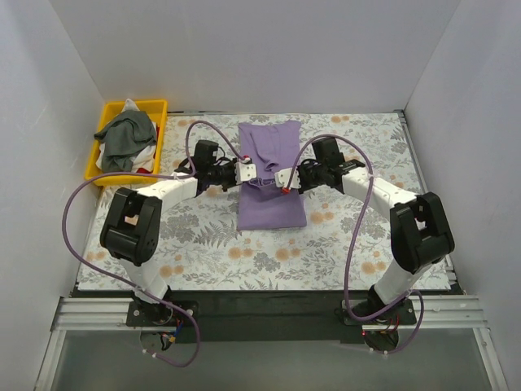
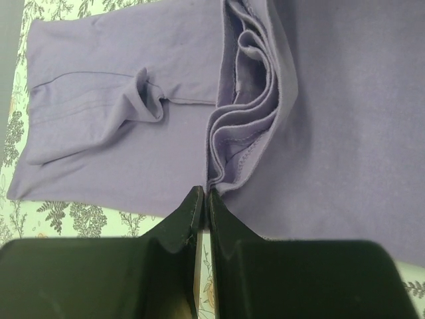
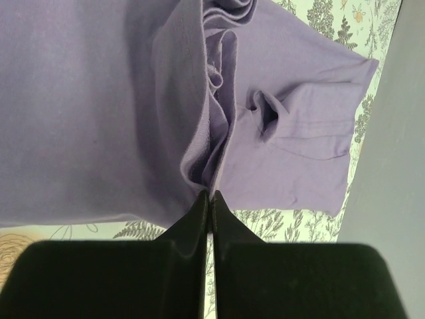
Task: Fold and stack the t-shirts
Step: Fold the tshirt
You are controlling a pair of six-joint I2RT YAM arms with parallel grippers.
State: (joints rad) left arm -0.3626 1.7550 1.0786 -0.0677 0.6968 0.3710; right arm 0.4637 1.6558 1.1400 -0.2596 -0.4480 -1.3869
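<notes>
1. Lilac t-shirt (image 1: 273, 205), seen from the top camera, lies in the middle of the flower-patterned desk (image 1: 203, 244). It is a long narrow shape running from near to far, with a crease across it about halfway up. The left gripper (image 1: 251, 173) meets its left edge at that crease and the right gripper (image 1: 282, 179) meets its right edge, the two facing each other. A grey-green t-shirt (image 1: 129, 134) sits crumpled in a yellow tray (image 1: 159, 104) at the far left corner, with some white cloth under it.

2. The left wrist camera shows the left gripper (image 2: 202, 195) pinched narrow, its tips nearly touching. Bunched layers of the lilac t-shirt (image 2: 332, 119) run right down into the tips. A sleeve spreads flat to the left, and the desk (image 2: 80, 216) shows beneath it.

3. The right wrist camera shows the right gripper (image 3: 207, 198) pressed together in the same way. A gathered fold of the lilac t-shirt (image 3: 80, 106) reaches its tips. A sleeve lies flat to the right, and the desk (image 3: 279, 222) shows below it.
</notes>
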